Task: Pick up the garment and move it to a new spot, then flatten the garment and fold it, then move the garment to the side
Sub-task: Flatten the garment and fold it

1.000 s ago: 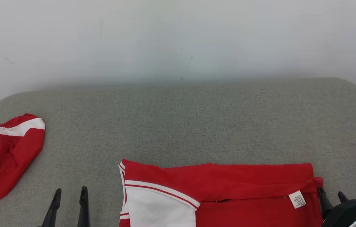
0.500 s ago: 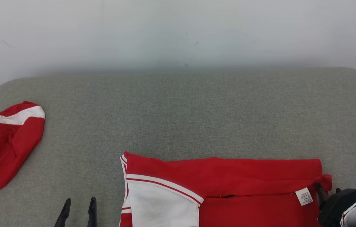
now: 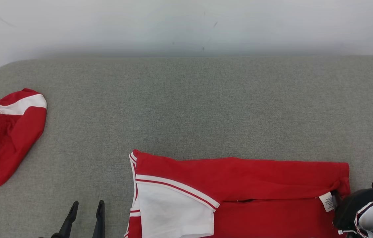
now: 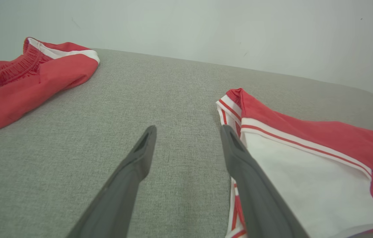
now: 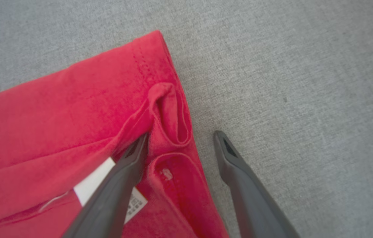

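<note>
While right gripper and left gripper stand released, empty | garment lies at 6 o'clock of head view on cushion | right straddles its 3 o'clock hem, left sits beside its 9 o'clock edge | risk: pinching 1 layer, fold opens on lift.

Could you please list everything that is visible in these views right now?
Folded garment: one, red with a white striped-edged panel, near front of the surface, centre to right.
Care label: one, white, on the folded garment's right end.
Crumpled garment: one, red with a white band, far left edge of the surface.
Padded surface: one, grey fabric, under both garments.
Wall: one, white, behind the surface.
Left gripper: one, dark, open, over bare surface left of the folded garment.
Right gripper: one, dark, open, straddling the folded garment's right edge by the label.
</note>
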You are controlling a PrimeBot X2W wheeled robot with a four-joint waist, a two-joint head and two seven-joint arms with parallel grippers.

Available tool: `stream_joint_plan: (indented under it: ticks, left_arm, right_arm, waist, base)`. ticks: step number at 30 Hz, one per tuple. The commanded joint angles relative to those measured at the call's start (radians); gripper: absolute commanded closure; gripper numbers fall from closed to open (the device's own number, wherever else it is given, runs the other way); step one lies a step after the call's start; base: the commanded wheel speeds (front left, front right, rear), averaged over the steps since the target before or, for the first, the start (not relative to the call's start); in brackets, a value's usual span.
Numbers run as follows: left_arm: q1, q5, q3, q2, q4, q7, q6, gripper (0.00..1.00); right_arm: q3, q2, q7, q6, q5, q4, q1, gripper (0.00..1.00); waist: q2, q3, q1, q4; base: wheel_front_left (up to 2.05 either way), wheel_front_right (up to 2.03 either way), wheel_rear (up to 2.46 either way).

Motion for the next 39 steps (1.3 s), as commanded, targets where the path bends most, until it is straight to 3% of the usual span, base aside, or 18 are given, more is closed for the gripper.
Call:
stream_joint_plan:
  ticks: [1, 3, 5, 6, 7, 9, 10, 17, 32, 39]
  left_arm:
    - [-0.011, -0.012, 0.001, 0.005, 0.003, -0.001, -0.002, 0.00]
    - [-0.013, -0.015, 0.002, 0.007, 0.006, -0.002, -0.001, 0.00]
    - [-0.015, -0.019, 0.004, 0.009, 0.009, -0.003, 0.000, 0.00]
    - [-0.016, -0.018, 0.005, 0.009, 0.011, -0.004, 0.001, 0.00]
    - [-0.016, -0.017, 0.005, 0.010, 0.013, -0.004, 0.002, 0.00]
    - [-0.017, -0.020, 0.005, 0.010, 0.016, -0.005, 0.003, 0.00]
    - [-0.018, -0.020, 0.005, 0.010, 0.018, -0.005, 0.004, 0.00]
    - [-0.016, -0.024, 0.002, 0.012, 0.027, -0.009, 0.005, 0.00]
    - [0.008, -0.039, 0.006, 0.009, 0.031, -0.014, 0.007, 0.00]
    - [0.005, -0.042, 0.003, 0.003, 0.037, -0.016, 0.007, 0.00]
  right_arm:
    - [0.016, 0.020, 0.029, -0.002, -0.008, 0.036, 0.011, 0.00]
    - [0.028, 0.028, 0.054, 0.000, -0.004, 0.047, 0.015, 0.00]
    - [0.044, 0.036, 0.077, 0.002, 0.008, 0.052, 0.018, 0.21]
    - [0.050, 0.038, 0.083, 0.003, 0.012, 0.051, 0.020, 0.52]
    - [0.055, 0.038, 0.091, 0.003, 0.015, 0.050, 0.021, 0.64]
    - [0.065, 0.038, 0.101, 0.003, 0.015, 0.046, 0.021, 0.97]
    - [0.069, 0.037, 0.102, 0.002, 0.015, 0.043, 0.020, 1.00]
    - [0.045, 0.013, 0.065, 0.000, 0.006, 0.015, 0.002, 1.00]
    - [-0.287, -0.014, -0.020, -0.003, -0.093, -0.090, -0.031, 1.00]
    - [-0.328, -0.018, -0.061, -0.003, -0.138, -0.157, -0.043, 1.00]
  waist:
    - [0.0000, 0.004, 0.0000, 0.003]
    - [0.0000, 0.005, 0.0000, 0.003]
    - [0.0000, 0.004, 0.0000, 0.003]
    - [0.0000, 0.003, 0.0000, 0.003]
    - [0.0000, 0.002, 0.0000, 0.002]
    - [0.0000, -0.001, 0.0000, 0.002]
    - [0.0000, -0.003, 0.0000, 0.002]
    - [0.0000, -0.019, 0.0000, 0.003]
    - [0.0000, -0.043, 0.0000, -0.026]
    - [0.0000, -0.061, 0.0000, -0.037]
  base:
    - [0.00, 0.00, 0.00]
    - [0.00, 0.00, 0.00]
    - [0.00, 0.00, 0.00]
    - [0.00, 0.00, 0.00]
    - [0.00, 0.00, 0.00]
    - [0.00, 0.00, 0.00]
    - [0.00, 0.00, 0.00]
    - [0.00, 0.00, 0.00]
    - [0.00, 0.00, 0.00]
    - [0.00, 0.00, 0.00]
